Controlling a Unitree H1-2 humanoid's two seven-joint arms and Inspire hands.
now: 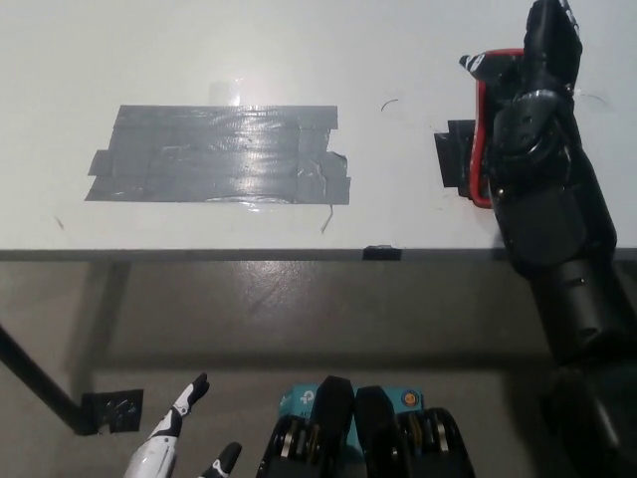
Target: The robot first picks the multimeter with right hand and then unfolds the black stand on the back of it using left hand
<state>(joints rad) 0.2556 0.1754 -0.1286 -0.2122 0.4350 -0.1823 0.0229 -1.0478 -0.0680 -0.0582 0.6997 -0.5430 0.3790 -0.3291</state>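
The multimeter (482, 129) lies on the white table (299, 50) at the far right. Only its red left rim shows, because my black right arm lies across it. My right hand (542, 45) sits over the meter's far end, and one fingertip (468, 63) pokes out past the red rim's top left corner. Whether that hand grips the meter is hidden. My white left hand (177, 433) hangs low at the bottom left, below the table's edge, open and holding nothing.
A large patch of grey tape (219, 154) covers the table's middle left. A small black tape piece (453, 157) lies against the meter's left side. The table's front edge (249, 255) crosses the picture, with floor and a black table leg (35, 383) below.
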